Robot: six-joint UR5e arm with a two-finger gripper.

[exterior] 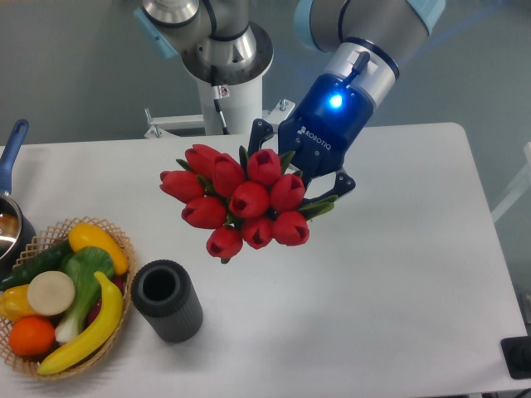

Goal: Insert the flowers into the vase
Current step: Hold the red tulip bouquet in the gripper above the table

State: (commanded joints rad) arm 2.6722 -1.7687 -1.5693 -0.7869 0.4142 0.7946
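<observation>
The flowers (241, 203) hang in the air above the white table (398, 274), well clear of its top, roughly over the middle and a little toward the far side. They are a tight bunch of red tulip buds, about ten of them, glossy and plump, packed so close that the heads press against each other. The buds face out toward the near left, with dark green leaves poking between them and out on the right, where the short stems run back into the gripper (311, 178).

The gripper is blue, with a lit blue spot on its body, and comes down from the upper right on a grey and light-blue arm (365, 33). Its black fingers (338, 184) are closed in around the stem end of the bunch; the stems themselves are mostly hidden behind the buds, so the exact grip cannot be seen, but the bunch is held up by it.

The vase (168, 300) stands on the table toward the near left, below and left of the flowers and apart from them. It is a short, dark, ribbed cylinder with a thick rim and an open, dark mouth.

Just beside it on the left sits a wicker basket (116, 240) with a banana (87, 332), an orange (33, 336) and other fruit and vegetables. A pan with a blue handle (10, 153) shows at the far left edge.
</observation>
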